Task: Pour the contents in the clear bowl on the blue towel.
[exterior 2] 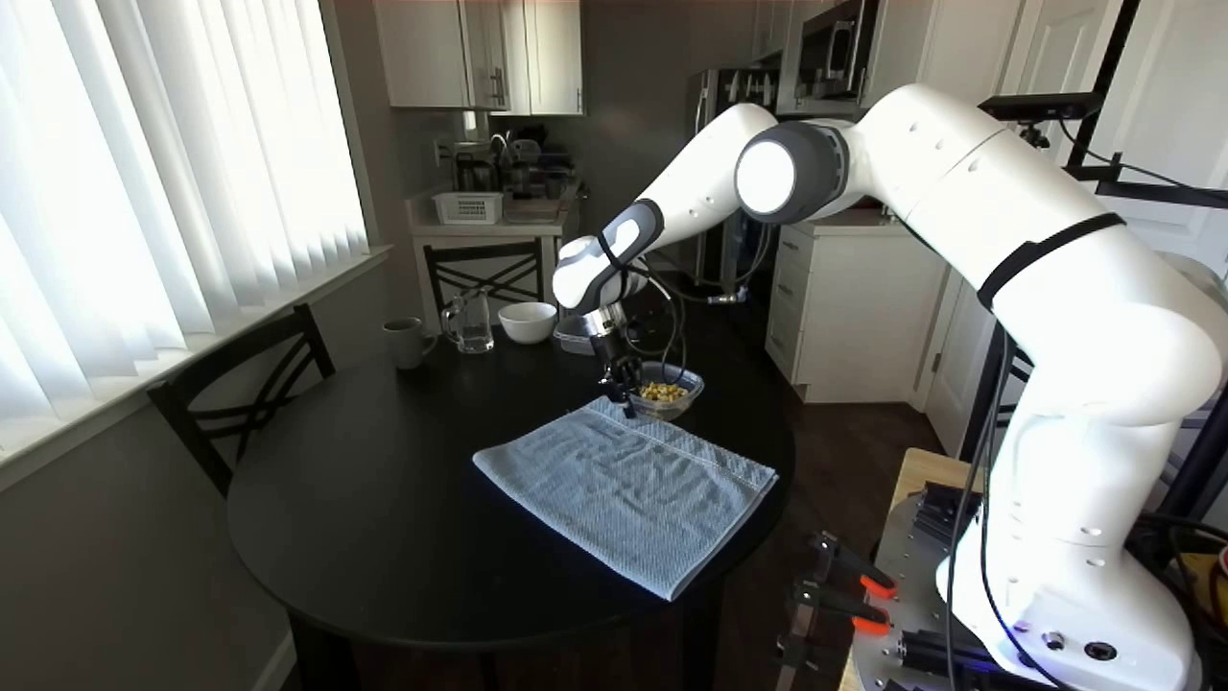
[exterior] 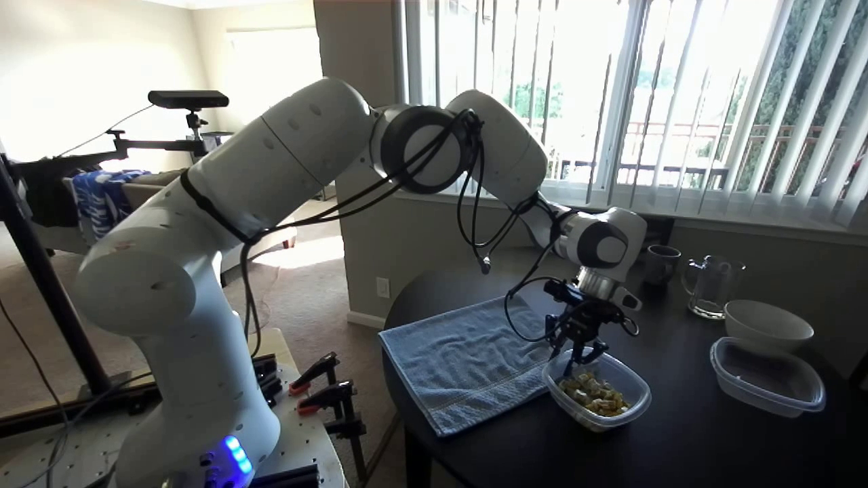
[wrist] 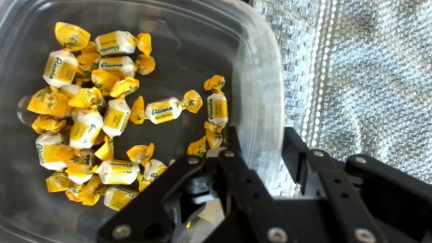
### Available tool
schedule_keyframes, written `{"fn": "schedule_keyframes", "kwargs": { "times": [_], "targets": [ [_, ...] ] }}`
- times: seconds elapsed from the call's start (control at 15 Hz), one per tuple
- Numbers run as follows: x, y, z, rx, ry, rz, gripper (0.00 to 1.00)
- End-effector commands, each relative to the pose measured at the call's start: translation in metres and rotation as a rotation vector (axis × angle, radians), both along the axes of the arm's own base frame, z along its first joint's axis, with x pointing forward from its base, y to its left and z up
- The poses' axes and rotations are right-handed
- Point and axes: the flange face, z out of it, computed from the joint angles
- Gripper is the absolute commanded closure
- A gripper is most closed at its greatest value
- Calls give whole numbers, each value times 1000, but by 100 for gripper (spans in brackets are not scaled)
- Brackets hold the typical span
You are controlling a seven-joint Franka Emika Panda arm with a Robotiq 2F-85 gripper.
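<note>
Apparently ready to grip the clear bowl point(wrist: 262, 91).
Straddling its wall with claw point(wrist: 261, 134) spread; next, should close, lift, then tip wrapped candies point(wrist: 86, 130) onto the blue towel point(exterior: 468, 359).

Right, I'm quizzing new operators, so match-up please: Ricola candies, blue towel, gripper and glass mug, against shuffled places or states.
1. Ricola candies
2. Blue towel
3. Gripper
4. Glass mug

A. Between the gray mug and the white bowl
B. Open, astride the rim of the clear plastic bowl
C. Lying inside that plastic bowl
D. Creased, spread beside that plastic bowl

Pairs: 1-C, 2-D, 3-B, 4-A
</note>
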Motion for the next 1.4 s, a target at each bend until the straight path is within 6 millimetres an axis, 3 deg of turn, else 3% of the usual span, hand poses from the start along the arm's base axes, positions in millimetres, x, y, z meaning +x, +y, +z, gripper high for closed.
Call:
{"fn": "schedule_keyframes", "kwargs": {
  "times": [0.0, 0.2, 0.4, 0.53, 0.93, 1.0, 1.13, 1.33],
  "targets": [
    [0, -1, 1, 2, -15, -9, 92],
    [1, -6, 6, -19, -38, -39, 98],
    [3, -17, 14, -51, -72, -89, 97],
    [4, -23, 16, -63, -82, -111, 64],
    [4, -26, 14, -73, -77, -109, 27],
    [4, -26, 14, -75, -80, -103, 72],
    [4, -27, 16, -69, -85, -105, 69],
    [3, -31, 19, -64, -96, -116, 89]
  ]
}}
